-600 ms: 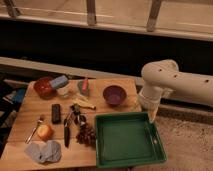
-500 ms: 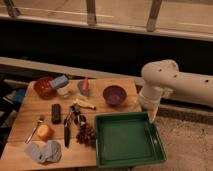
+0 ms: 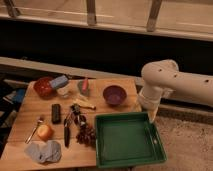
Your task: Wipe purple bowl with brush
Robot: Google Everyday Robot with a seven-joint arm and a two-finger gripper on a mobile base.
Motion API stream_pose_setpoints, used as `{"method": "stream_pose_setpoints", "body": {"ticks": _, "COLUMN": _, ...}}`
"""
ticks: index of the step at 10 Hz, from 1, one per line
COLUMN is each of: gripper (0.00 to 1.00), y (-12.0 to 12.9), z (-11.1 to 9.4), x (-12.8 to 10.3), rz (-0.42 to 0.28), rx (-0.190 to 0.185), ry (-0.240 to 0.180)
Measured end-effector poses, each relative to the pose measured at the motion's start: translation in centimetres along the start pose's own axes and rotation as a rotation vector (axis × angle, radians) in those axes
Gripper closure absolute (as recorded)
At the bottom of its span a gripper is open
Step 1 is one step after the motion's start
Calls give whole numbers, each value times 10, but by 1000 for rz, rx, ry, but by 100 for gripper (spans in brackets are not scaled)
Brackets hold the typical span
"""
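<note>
The gripper [image 3: 151, 118] hangs at the right of centre in the frame, pointing down from the white arm [image 3: 165, 77] over the far right corner of the green tray [image 3: 98, 142]. Its jaws stand wide and nothing shows between them. Nothing has changed in the last half second: arm, gripper and every item on the wooden table [image 3: 30, 107] sit where they were, so the wiping has not begun and the tool has yet to be picked up.

Nearest the gripper lies the purple bowl [image 3: 114, 94], to its upper left, just beyond the tray's far rim and upright on the table. The brush [image 3: 66, 132] lies well apart from both, at lower left of centre. It is a thin dark stick running toward the table's near edge, with a cluster of dark grapes [image 3: 86, 133] on its right and an orange [image 3: 45, 131] on its left. A short black block [image 3: 56, 113] sits just above and to its left (easily mistaken for the tool), and a reddish-brown bowl [image 3: 44, 86] stands at upper left.

By this reading, the gripper must cross the tray and most of the table to reach the brush before returning to the bowl.
</note>
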Motion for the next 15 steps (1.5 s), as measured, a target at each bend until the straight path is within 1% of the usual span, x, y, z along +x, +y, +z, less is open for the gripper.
{"method": "stream_pose_setpoints", "body": {"ticks": 7, "gripper": 35, "y": 0, "z": 0, "x": 0, "rz": 0, "rx": 1, "ry": 0}}
{"method": "stream_pose_setpoints", "body": {"ticks": 8, "gripper": 35, "y": 0, "z": -1, "x": 0, "rz": -4, "rx": 4, "ry": -7}}
{"method": "stream_pose_setpoints", "body": {"ticks": 9, "gripper": 35, "y": 1, "z": -5, "x": 1, "rz": -20, "rx": 9, "ry": -25}}
{"method": "stream_pose_setpoints", "body": {"ticks": 10, "gripper": 35, "y": 9, "z": -15, "x": 5, "rz": -62, "rx": 2, "ry": -54}}
{"method": "stream_pose_setpoints", "body": {"ticks": 12, "gripper": 35, "y": 35, "z": -33, "x": 18, "rz": -133, "rx": -22, "ry": -80}}
{"method": "stream_pose_setpoints", "body": {"ticks": 13, "gripper": 35, "y": 54, "z": -38, "x": 29, "rz": -177, "rx": -39, "ry": -90}}
{"method": "stream_pose_setpoints", "body": {"ticks": 15, "gripper": 35, "y": 95, "z": -39, "x": 54, "rz": -273, "rx": -72, "ry": -98}}
